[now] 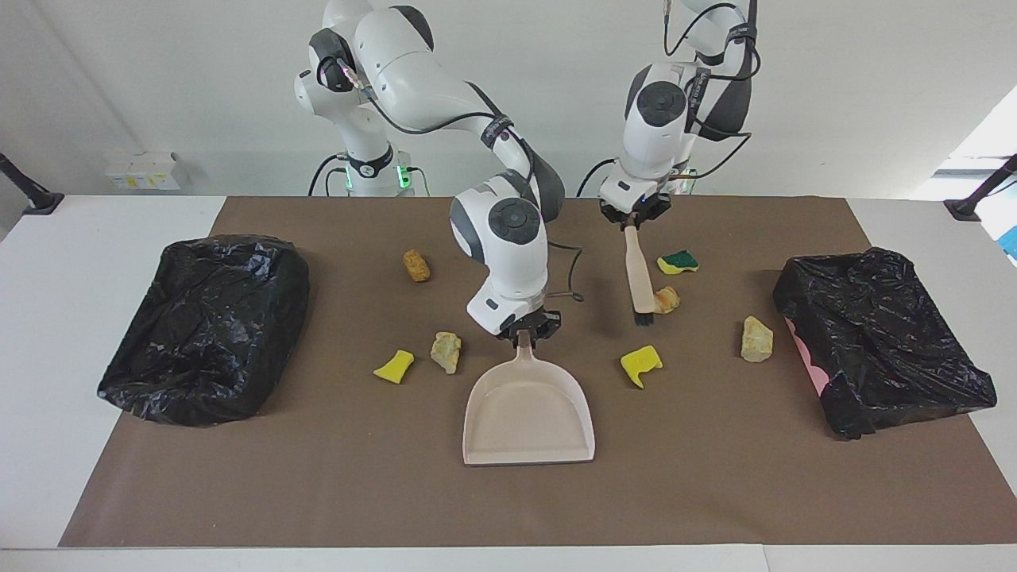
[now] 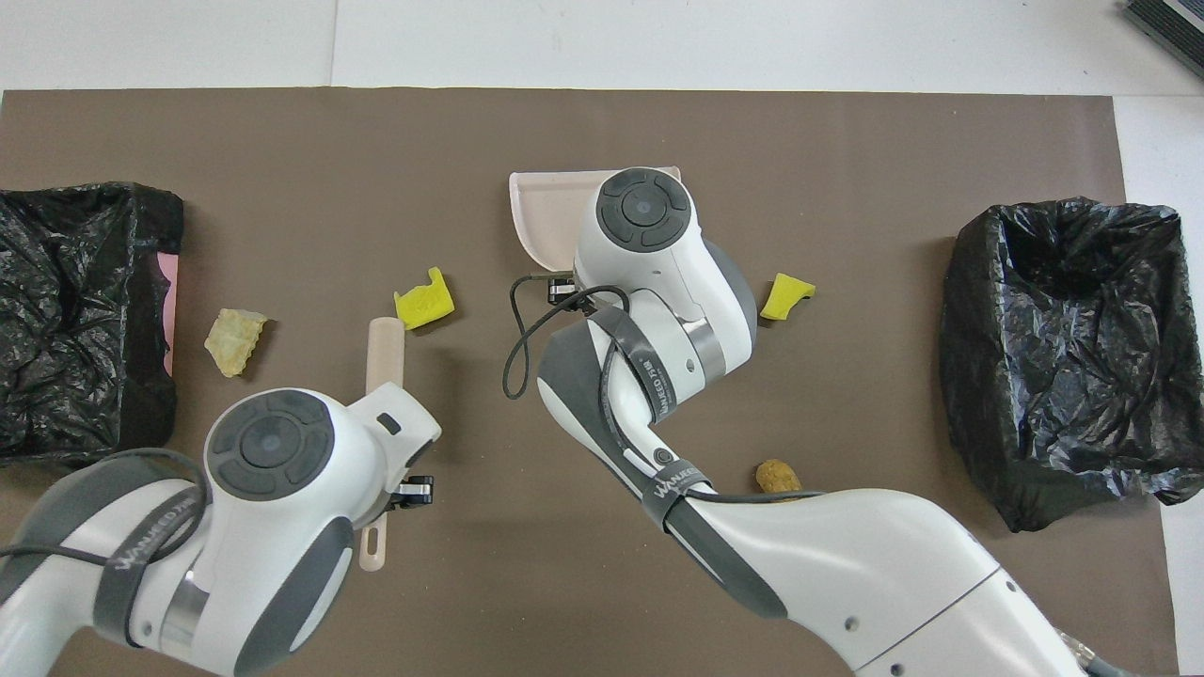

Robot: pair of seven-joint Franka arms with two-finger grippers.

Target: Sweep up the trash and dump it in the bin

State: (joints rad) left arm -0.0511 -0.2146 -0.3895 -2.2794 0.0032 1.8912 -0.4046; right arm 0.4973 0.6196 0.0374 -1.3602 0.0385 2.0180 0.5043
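Note:
The beige dustpan [image 1: 528,413] lies flat mid-table, and my right gripper [image 1: 524,332] is shut on its handle. My left gripper [image 1: 633,218] is shut on the beige brush [image 1: 637,274], which hangs bristles-down over a bread-like chunk [image 1: 667,299]. Other trash lies around: a green-topped sponge [image 1: 678,261], a yellow sponge piece [image 1: 640,365] and a beige lump [image 1: 756,339] toward the left arm's end. A brown chunk [image 1: 415,265], a yellow piece [image 1: 394,366] and a beige lump [image 1: 446,351] lie toward the right arm's end. From overhead the brush [image 2: 385,348] points at a yellow piece [image 2: 423,303].
Two bins lined with black bags stand on the brown mat, one [image 1: 206,326] at the right arm's end and one [image 1: 882,342] at the left arm's end. A black cable loops beside the right wrist [image 2: 513,348].

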